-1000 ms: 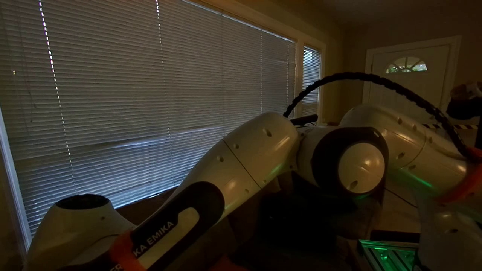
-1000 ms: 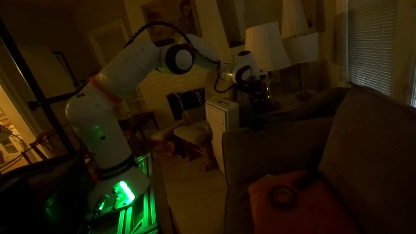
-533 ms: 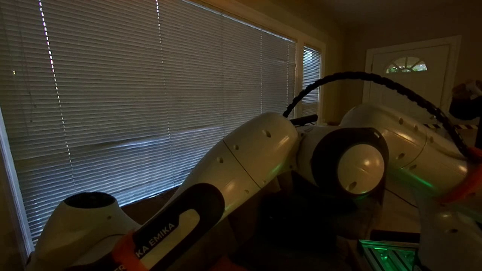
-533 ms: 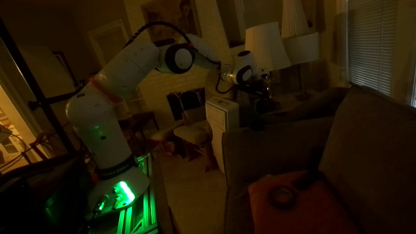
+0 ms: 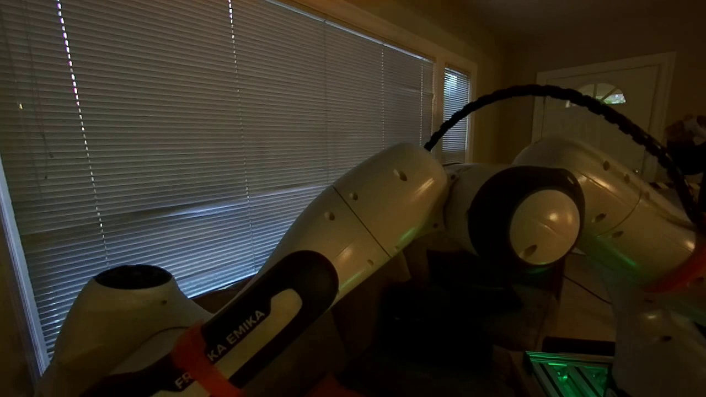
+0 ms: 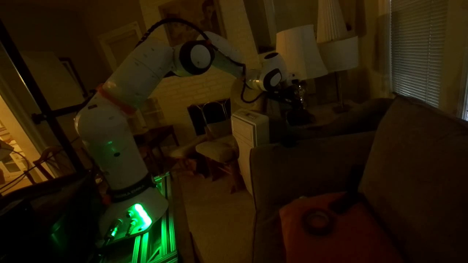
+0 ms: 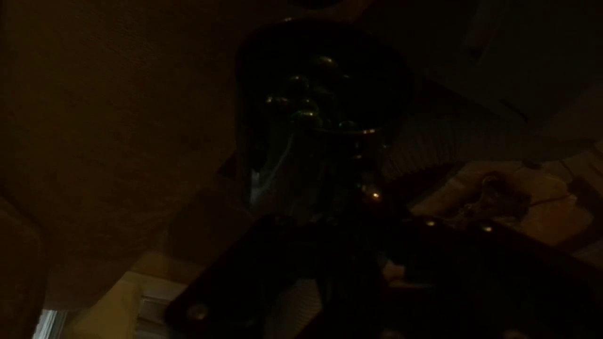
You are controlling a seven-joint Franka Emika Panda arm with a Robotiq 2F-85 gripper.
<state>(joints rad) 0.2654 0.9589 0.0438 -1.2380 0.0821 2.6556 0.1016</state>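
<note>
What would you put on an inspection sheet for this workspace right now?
Surface: grey-brown fabric sofa, its seat partly under a flat orange covering.
Job's things: dark glossy cylindrical container, open end visible; contents too dark to identify.
Clutter: dark ring-shaped object on the orange covering.
Gripper: black two-finger gripper, nearly closed; most likely grips the container.
Cables: black ribbed hose arching over the white robot arm in both exterior views.
Surroundings: dim room; lowered pale slatted blinds, a white fabric lampshade behind the gripper in an exterior view, a white boxy unit beside the sofa.
</note>
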